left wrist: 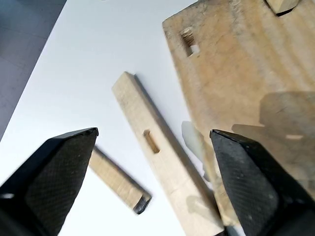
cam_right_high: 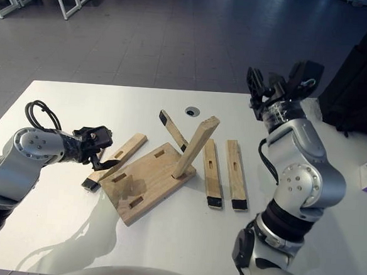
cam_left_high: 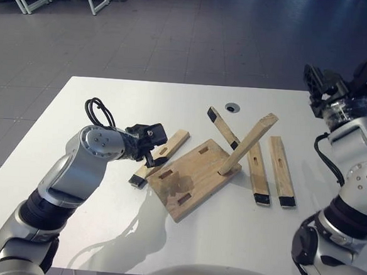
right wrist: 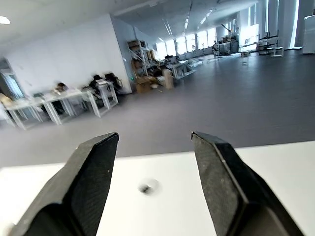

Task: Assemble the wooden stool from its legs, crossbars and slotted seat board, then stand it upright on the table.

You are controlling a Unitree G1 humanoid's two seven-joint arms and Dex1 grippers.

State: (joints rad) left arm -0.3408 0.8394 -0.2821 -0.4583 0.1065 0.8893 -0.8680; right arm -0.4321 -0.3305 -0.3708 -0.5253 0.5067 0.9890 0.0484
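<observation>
Left tool [left wrist: 152, 132] hangs wide open and empty right above a loose leg [left wrist: 167, 167] just beside the seat board [cam_left_high: 190, 176] — poised, I judge, to grasp it; right tool [right wrist: 155, 135], open too, sits raised well apart.

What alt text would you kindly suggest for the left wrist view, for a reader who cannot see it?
The open left gripper hovers over a slotted wooden leg lying on the white table beside the seat board. A second, dark-tipped wooden piece lies next to the leg.
</observation>
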